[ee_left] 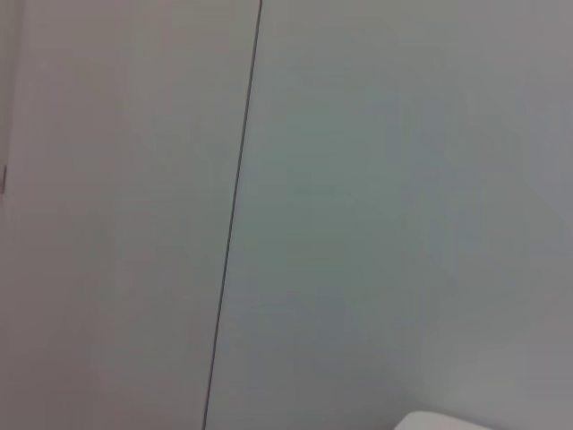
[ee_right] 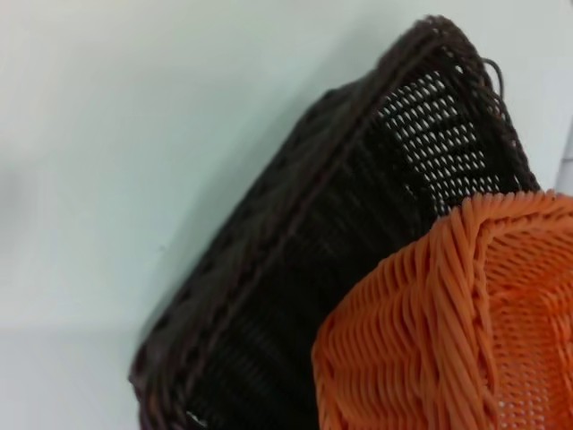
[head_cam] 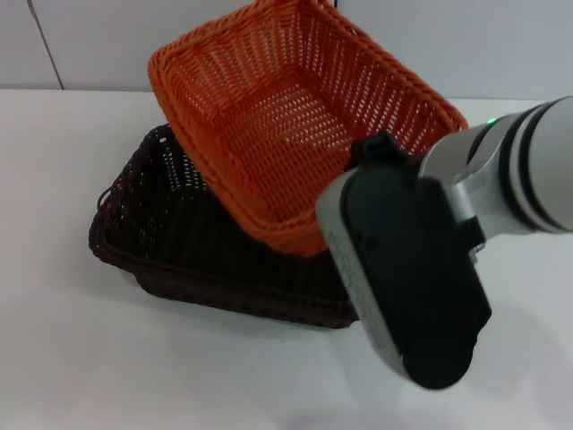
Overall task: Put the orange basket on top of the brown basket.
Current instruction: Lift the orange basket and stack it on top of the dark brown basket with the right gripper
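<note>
Hovering tilted at frame centre, orange basket [head_cam: 286, 116] overlaps brown basket [head_cam: 179, 242] on the bench [head_cam: 72, 358]. Right claw [head_cam: 358, 193] meets its near rim, gripping it. Level it, align rims, lower slowly. Left claw unseen.

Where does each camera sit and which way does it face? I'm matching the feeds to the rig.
Head view: on the robot's head, looking down at the orange basket tilted over the brown basket on the white table; the right arm shows.
Left wrist view: on the left arm, facing a blank wall; no arm or fingers visible.
Right wrist view: on the right arm, close above both baskets; no fingers visible.
Shared: head and right wrist views both show both baskets.
</note>
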Controlling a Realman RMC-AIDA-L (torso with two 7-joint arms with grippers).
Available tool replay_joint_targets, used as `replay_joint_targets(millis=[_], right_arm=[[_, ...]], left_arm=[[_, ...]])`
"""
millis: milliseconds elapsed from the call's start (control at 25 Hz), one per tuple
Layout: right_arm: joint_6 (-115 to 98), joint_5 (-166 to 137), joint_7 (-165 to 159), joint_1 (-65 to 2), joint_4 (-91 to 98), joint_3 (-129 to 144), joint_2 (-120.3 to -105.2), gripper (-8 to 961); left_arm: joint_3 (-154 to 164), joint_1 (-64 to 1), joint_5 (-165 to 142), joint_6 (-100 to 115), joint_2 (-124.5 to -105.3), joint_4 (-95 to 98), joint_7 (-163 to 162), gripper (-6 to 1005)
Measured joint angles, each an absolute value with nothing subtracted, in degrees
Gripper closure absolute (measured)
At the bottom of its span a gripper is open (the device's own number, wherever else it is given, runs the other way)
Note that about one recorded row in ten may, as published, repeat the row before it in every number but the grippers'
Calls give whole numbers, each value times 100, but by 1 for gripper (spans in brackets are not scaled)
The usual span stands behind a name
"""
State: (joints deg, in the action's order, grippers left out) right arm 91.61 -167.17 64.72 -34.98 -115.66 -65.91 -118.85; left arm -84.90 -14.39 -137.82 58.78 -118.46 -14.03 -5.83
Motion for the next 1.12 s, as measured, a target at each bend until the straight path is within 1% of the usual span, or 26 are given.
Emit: replay_joint_targets(millis=[360, 640, 1080, 1120], right_arm=[[9197, -16721, 6925, -3485, -11581, -6389, -11879, 751], [9115, -16725, 7262, -3479, -11592, -6282, -11819, 778], [9015, -16732, 7271, -3541, -11382, -5926, -11595, 779], [9025, -16733, 7277, -3544, -11358, -5889, -11578, 791]], left_arm=[[-8450, -1373, -13782, 5915, -11876, -1464, -583, 391], [-8397, -1326, -13798, 5953, -11889, -1483, -582, 392], [-8358, -1270, -13789, 5978, -11884, -1542, -660, 393], [-8358, -1268, -13789, 5978, -11883, -1549, -664, 393]])
